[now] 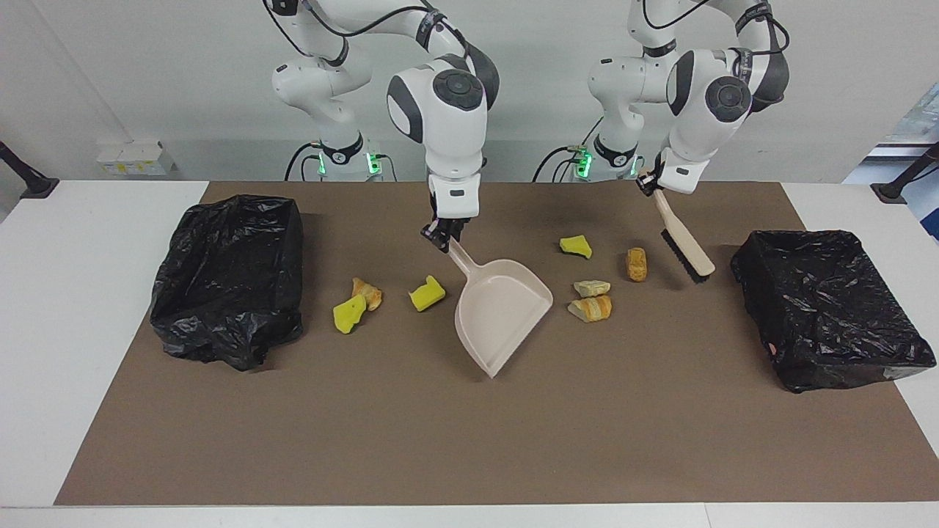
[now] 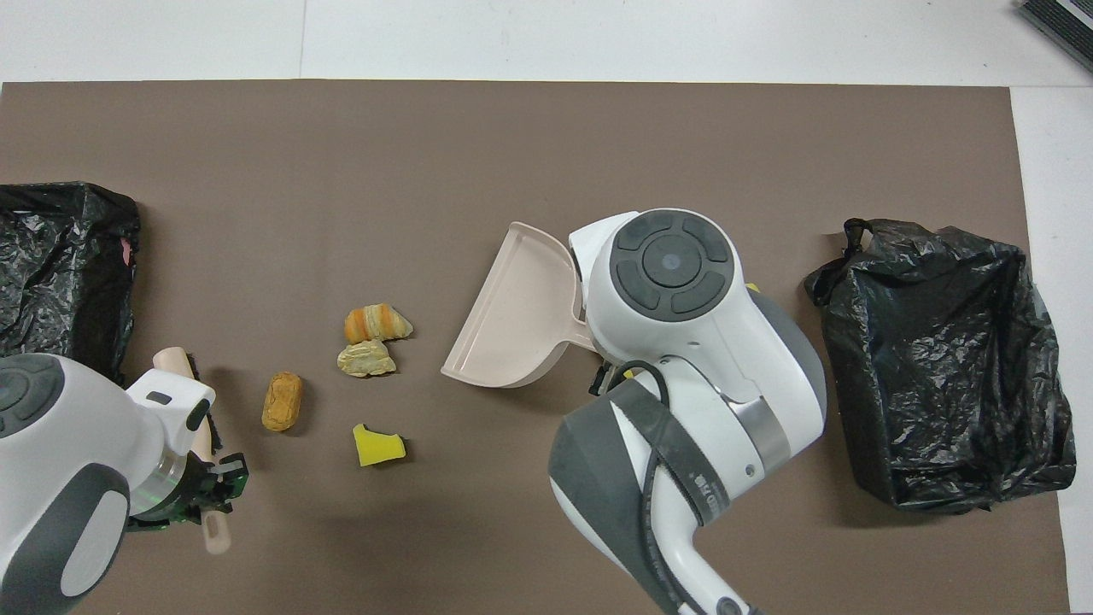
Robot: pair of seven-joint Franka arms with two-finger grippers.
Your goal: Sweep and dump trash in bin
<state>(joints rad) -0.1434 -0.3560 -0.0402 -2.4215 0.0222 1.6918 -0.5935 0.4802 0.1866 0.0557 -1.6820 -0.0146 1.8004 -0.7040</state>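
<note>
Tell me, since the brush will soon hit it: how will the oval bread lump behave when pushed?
The bread lump looks rounded and log-shaped, so it may roll rather than slide. It seems small and probably light. The brown mat looks flat, so little would stop it.

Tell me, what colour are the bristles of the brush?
Black bristles on a beige brush; the facing view shows them best.
</note>
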